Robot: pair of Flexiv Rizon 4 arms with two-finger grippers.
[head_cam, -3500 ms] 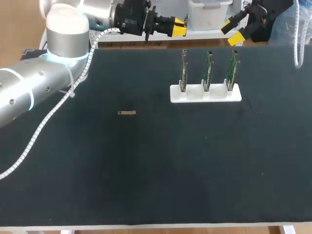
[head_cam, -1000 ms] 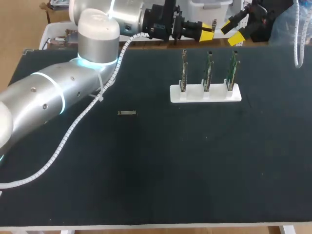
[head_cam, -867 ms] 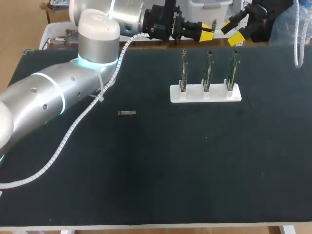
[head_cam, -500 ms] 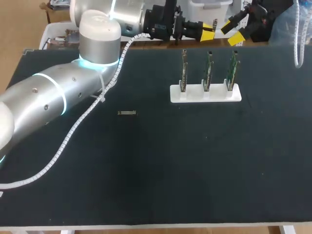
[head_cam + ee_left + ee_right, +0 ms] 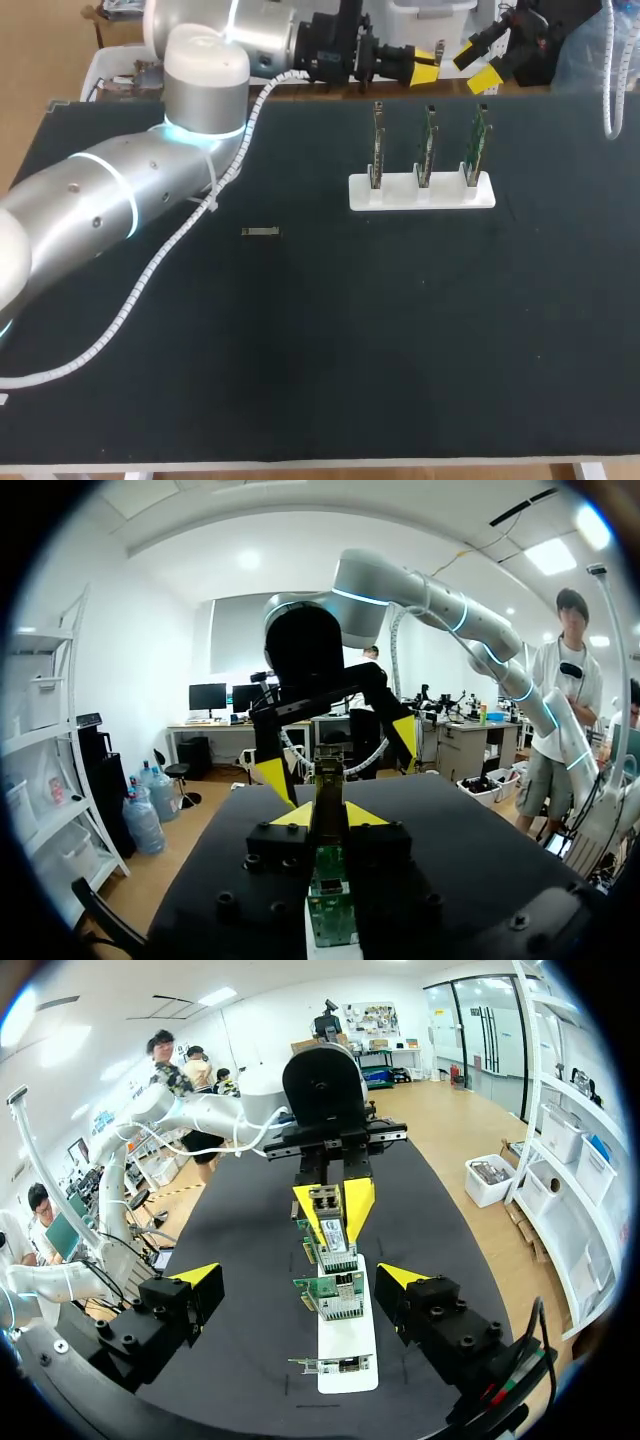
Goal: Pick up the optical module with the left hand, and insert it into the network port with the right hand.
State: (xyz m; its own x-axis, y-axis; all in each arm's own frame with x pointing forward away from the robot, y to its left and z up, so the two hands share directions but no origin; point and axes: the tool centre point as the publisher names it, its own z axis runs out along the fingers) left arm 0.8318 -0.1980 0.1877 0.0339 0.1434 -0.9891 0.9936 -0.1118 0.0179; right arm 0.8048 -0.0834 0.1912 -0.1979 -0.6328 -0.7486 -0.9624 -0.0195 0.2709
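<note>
My left gripper [image 5: 424, 66] hangs over the table's far edge, shut on a small silver optical module [image 5: 331, 1222] that sticks out between its yellow tips. In the left wrist view the module [image 5: 327, 778] stands upright in my left gripper [image 5: 329, 817]. Just to its right, my right gripper [image 5: 478, 65] is open and empty, facing the module. The right wrist view shows my right gripper [image 5: 298, 1278] spread wide with the left gripper [image 5: 330, 1205] ahead of it. Three green port boards [image 5: 427, 145] stand upright in a white holder [image 5: 422, 192] below both grippers.
A small metal piece [image 5: 261, 232] lies on the black mat [image 5: 350, 340], left of the middle. My left arm [image 5: 120, 200] crosses the table's far left corner. A white cable [image 5: 607, 90] hangs at the far right.
Since the oldest frame my left gripper has moved right along the far edge, close to the right gripper. Over the last second it has hardly shifted. The right gripper stays still and open.
</note>
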